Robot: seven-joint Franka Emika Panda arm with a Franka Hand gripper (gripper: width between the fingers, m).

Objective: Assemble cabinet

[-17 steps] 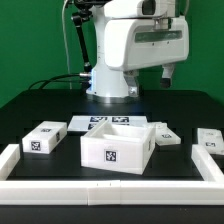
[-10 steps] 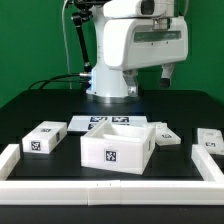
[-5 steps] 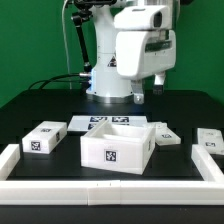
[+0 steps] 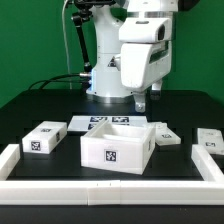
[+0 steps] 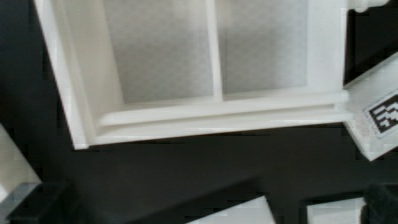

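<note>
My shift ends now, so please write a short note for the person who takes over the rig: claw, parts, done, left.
The claw hangs high behind the box, touching nothing; it is fully open.
The box stands upright; its compartments are empty.
One block lies at the exterior view's left, more blocks at its right, all loose.
Done: nothing fitted.
Left: every block into the box.
</note>
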